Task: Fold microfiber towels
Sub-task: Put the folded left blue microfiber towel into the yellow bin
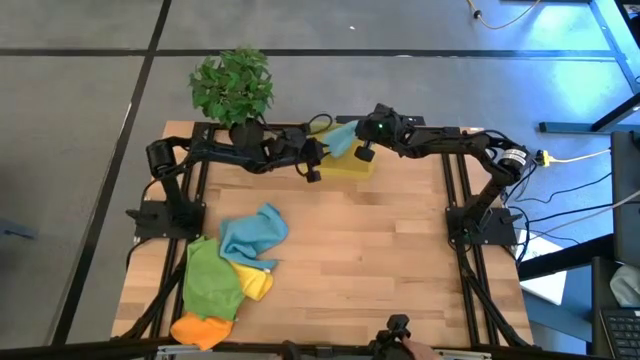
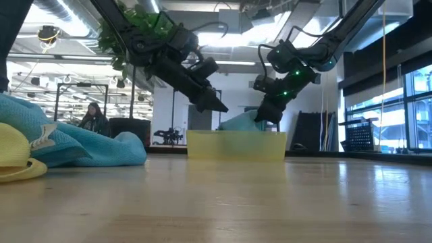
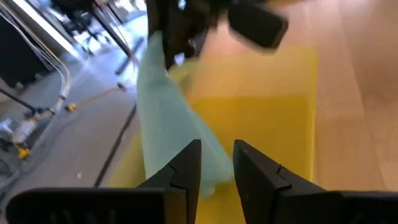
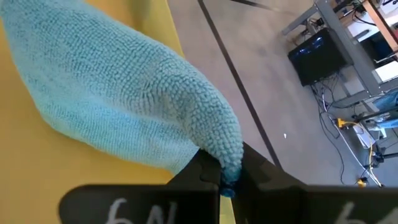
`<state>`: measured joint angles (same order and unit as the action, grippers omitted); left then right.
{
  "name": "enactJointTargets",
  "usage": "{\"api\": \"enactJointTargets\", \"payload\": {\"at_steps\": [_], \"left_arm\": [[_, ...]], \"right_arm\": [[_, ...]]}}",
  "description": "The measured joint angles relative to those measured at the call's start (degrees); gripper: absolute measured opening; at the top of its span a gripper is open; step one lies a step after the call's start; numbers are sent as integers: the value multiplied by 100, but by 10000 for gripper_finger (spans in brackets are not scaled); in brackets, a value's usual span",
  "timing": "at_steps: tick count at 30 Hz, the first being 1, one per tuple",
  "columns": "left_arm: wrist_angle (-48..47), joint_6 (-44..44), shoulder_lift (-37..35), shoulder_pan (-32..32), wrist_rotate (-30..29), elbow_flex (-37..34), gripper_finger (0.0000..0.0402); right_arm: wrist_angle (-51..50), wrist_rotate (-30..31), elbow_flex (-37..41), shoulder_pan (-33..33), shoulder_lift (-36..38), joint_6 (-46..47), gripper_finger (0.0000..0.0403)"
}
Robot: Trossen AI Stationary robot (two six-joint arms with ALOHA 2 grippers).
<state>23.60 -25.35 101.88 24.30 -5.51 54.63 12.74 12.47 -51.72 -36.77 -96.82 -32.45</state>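
A teal-blue microfiber towel (image 4: 124, 93) hangs into the translucent yellow bin (image 1: 352, 166) at the table's far edge, with my right gripper (image 4: 229, 177) shut on it above the bin. My left gripper (image 3: 217, 165) stands just left of the bin (image 3: 267, 124), its fingers a little apart, close to the hanging towel (image 3: 168, 118) and holding nothing. More towels lie heaped at the near left: teal-blue (image 1: 255, 235), green (image 1: 210, 280), yellow (image 1: 256, 284) and orange (image 1: 200, 328). My right gripper pinches a bunched corner of the teal-blue towel (image 4: 227, 155) between its two fingers, several layers gathered together. The fingers slant down from the table's right. The towel hangs below them, slack, with its lower part (image 2: 239, 123) inside the bin.
A potted plant (image 1: 232, 85) stands at the far left corner, behind my left arm. The wooden tabletop (image 1: 380, 260) stretches between the bin and the towel heap. In the low view the heap's teal-blue towel (image 2: 81, 145) and yellow towel (image 2: 17, 158) fill the near left.
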Motion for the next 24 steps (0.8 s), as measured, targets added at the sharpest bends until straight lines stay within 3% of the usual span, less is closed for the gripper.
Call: {"api": "enactJointTargets", "payload": {"at_steps": [2, 5, 12, 17, 24], "left_arm": [[13, 205, -1, -69, -214, 0, 84], [-20, 510, 0, -52, -46, 0, 99], [-109, 1050, 7, -61, 7, 77, 182], [-237, 843, 7, -342, -778, 324, 225], [-990, 989, 258, -291, -894, 1013, 254]], "right_arm": [[-10, -54, 0, 0, 0, 3, 11], [-8, -59, 0, 2, 0, 7, 11], [-27, -71, 0, 31, 0, 22, 11], [-48, -164, 0, 66, 0, 30, 11], [-60, -177, 0, 86, 0, 48, 11]]}}
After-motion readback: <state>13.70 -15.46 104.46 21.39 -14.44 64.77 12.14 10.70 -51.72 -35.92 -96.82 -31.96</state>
